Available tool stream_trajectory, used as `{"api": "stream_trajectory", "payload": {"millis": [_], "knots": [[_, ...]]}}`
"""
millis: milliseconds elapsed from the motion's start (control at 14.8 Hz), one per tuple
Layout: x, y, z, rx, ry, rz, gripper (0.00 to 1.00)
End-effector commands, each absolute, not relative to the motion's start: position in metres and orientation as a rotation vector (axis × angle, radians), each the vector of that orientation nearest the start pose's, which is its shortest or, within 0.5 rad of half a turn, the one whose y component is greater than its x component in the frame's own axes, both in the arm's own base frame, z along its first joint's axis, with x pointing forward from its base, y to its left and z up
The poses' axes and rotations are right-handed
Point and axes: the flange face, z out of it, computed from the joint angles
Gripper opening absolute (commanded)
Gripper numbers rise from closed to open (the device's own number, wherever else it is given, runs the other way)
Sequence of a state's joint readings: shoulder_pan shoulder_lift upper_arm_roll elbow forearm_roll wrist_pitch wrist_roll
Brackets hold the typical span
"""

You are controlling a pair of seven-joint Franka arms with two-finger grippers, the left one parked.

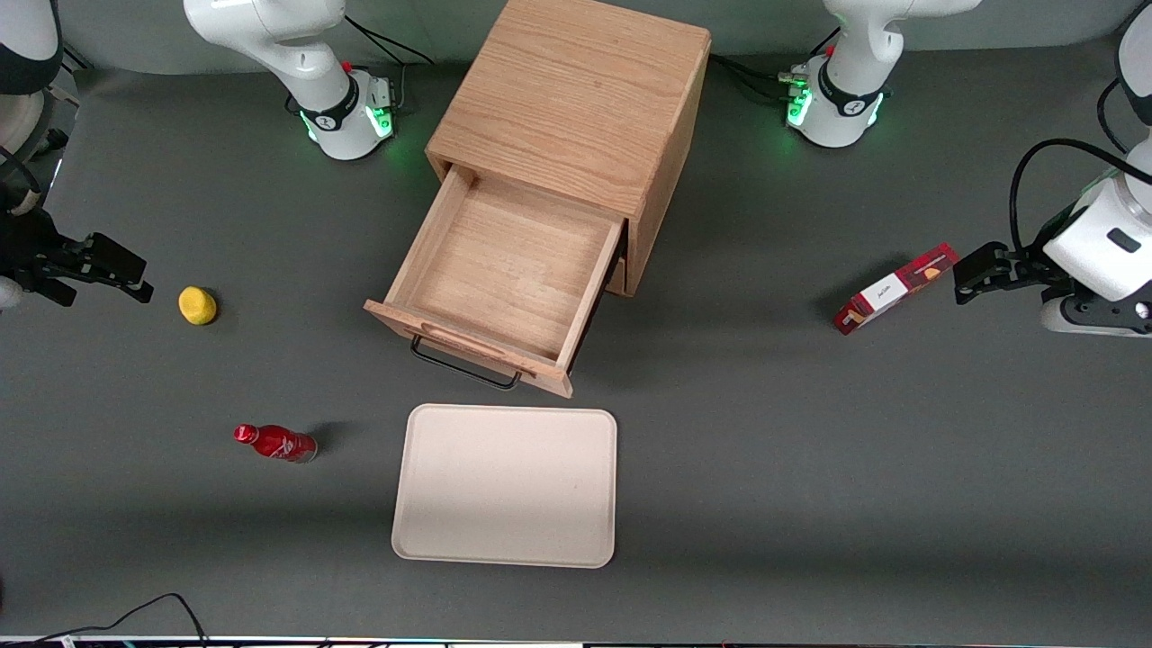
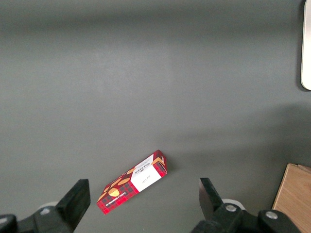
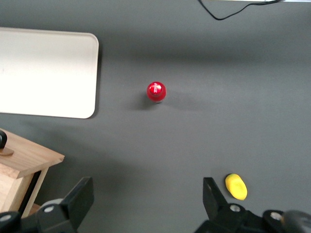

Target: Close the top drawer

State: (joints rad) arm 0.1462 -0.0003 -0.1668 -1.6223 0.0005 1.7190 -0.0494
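Front view. Top drawer pulled well out of the wooden cabinet, bare inside, front panel hanging over the tabletop with the black handle facing the front camera. Left that way, needs a straight push on the front panel back toward the cabinet. Lower drawer mostly hidden under the open one. Pale tray lying flat just in front of the drawer, nearer the camera, apart from it; probably leaves little room to come at the handle low. Right gripper out at the working arm's end of the tabletop, well apart from the drawer, fingers spread and holding nothing. Yellow lemon just beside it, red bottle nearer the camera. Red box lying toward the parked arm's end.

Left wrist view. Shows the red box flat on the grey tabletop, plus a sliver of the tray's edge and a cabinet corner. No help with the drawer.

Right wrist view. Fingers wide apart with only tabletop between them, so nothing gripped. Bottle seen from above, standing upright; lemon near one finger; tray and a corner of the drawer's front in sight. Judging from this, task not yet begun: approach to the drawer front comes first.
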Motion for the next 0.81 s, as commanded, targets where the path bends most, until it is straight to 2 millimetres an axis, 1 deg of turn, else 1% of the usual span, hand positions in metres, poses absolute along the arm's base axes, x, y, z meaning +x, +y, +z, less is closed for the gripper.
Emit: {"api": "stream_trajectory", "payload": {"millis": [0, 68, 135, 203, 339, 406, 474, 542, 745], "knots": [[0.589, 0.019, 0.625, -3.162, -0.3, -0.101, 1.0], [0.598, 0.036, 0.635, -3.152, -0.481, -0.101, 1.0], [0.609, 0.046, 0.642, -3.136, -0.609, -0.087, 1.0], [0.619, 0.068, 0.642, -3.111, -0.71, -0.06, 1.0], [0.63, 0.102, 0.639, -3.062, -0.894, -0.065, 1.0], [0.634, 0.117, 0.637, -3.043, -0.933, -0.081, 1.0], [0.638, 0.132, 0.641, -3.02, -0.978, -0.114, 1.0], [0.638, 0.151, 0.641, -2.99, -1.024, -0.128, 1.0], [0.639, 0.196, 0.631, -2.901, -1.146, -0.142, 1.0]]}}
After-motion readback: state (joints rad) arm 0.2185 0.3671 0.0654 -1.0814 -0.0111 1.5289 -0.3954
